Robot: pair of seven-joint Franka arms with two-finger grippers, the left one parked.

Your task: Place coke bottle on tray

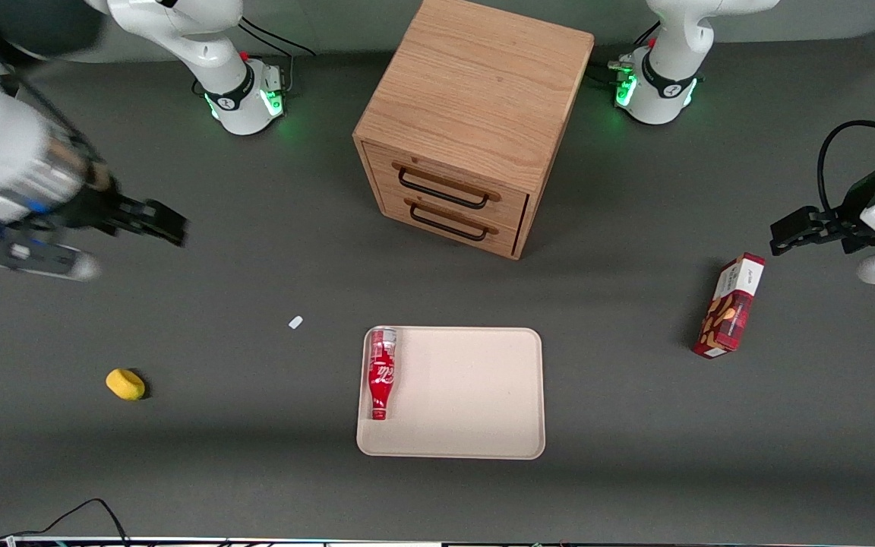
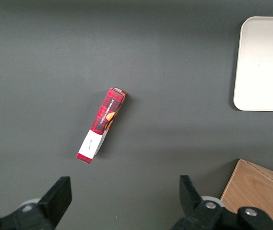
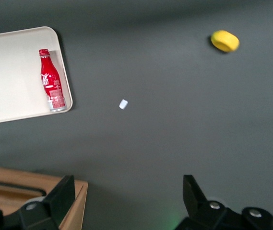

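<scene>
From the front, the coke bottle [image 1: 381, 373] lay on its side inside the tray [image 1: 475, 395], pressed along the rim at the working arm's end, cap pointing toward the camera. The gripper [image 1: 155, 220] hung in the air well apart from the tray, toward the working arm's end of the table, holding nothing; this view did not settle how wide its fingers stood. A wooden drawer cabinet [image 1: 468, 129] stood farther from the camera than the tray. A yellow object [image 1: 125, 384] and a small white scrap [image 1: 295, 322] lay on the grey table [image 1: 255, 456] between gripper and tray, and a red-and-white snack box [image 1: 729, 306] lay toward the parked arm's end.

The left wrist camera caught the snack box [image 2: 101, 125], a corner of the tray [image 2: 263, 67] and an edge of the cabinet [image 2: 258, 191].

From the right wrist, the gripper [image 3: 126, 203] showed its fingers [image 3: 196, 194] spread wide and empty, high above the table [image 3: 174, 143]. The bottle [image 3: 52, 81] rested in the tray [image 3: 11, 76] against its rim, with the scrap [image 3: 123, 104], the yellow object [image 3: 225, 40] and the cabinet [image 3: 30, 191] also in sight.
</scene>
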